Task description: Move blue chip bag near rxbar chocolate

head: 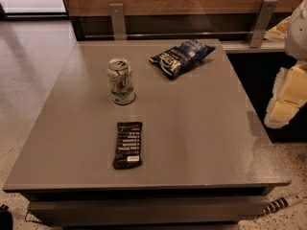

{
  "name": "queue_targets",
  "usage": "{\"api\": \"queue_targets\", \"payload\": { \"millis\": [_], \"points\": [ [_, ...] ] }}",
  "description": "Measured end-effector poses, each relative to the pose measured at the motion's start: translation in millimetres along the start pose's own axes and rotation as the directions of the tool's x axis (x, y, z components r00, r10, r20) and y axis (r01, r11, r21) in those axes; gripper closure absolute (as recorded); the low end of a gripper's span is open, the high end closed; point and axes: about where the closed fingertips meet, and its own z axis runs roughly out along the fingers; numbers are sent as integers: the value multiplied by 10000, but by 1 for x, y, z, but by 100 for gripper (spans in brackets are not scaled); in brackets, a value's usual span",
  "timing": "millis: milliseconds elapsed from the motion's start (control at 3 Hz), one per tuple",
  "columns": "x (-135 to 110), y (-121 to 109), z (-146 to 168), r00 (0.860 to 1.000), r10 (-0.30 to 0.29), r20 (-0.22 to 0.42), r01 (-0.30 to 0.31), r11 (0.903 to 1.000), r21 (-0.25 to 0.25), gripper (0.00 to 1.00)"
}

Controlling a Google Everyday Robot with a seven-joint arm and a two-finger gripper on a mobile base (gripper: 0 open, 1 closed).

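Nearest the camera is the front edge of the gray tabletop (201, 128), low in the frame. On it, lower left of the middle, lies the rxbar chocolate (128, 144), flat and black with white words.

At the right edge of the frame, out past the side of the tabletop, hangs my end effector (284, 102). It looks pale and blocky. I cannot tell if it is spread or pressed together. It holds nothing and is well apart from all the things.

Farther back, left of the middle, a silver-green can (121, 83) stands upright.

Farthest back, in the upper middle of the frame, lies the blue chip bag (182, 56). It is well apart from the bar, and the can sits to the left of the space between them.

I think the bag is very light, soft and puffy. The foil looks crinkly and may be slippery. The chips inside could break, so a gentle pinch is best. I would take it at a crinkled fold on top or at its flat end seam.

I count one bag, one bar, one can and one end effector.
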Motion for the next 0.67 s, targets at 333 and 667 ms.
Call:
{"api": "queue_targets", "payload": {
  "millis": [333, 667],
  "points": [
    [0, 0, 0, 10000, 0, 0, 0, 10000, 0, 0],
    [-1, -32, 0, 9993, 265, 269, -283, 9971, 704, 0]
  ]
}}
